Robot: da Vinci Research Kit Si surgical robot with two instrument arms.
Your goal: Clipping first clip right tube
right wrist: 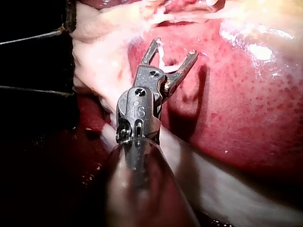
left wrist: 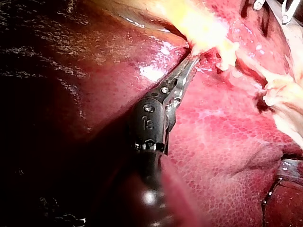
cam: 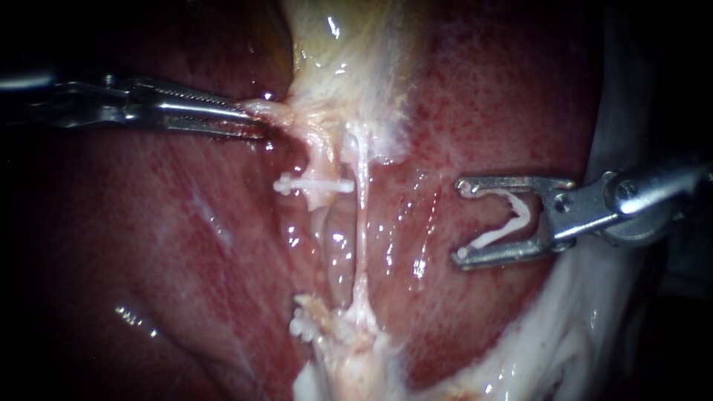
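The right tube stands tall, left of my right instrument (its hand holds a clip); my left instrument pinches the gallbladder.

Nothing on the tissue can be read as lettering, label or sign. The only markings are on the instruments. A small stamped mark sits on the dark wrist housing of the left instrument in its own wrist view. A similar small mark sits on the wrist housing of the right instrument.
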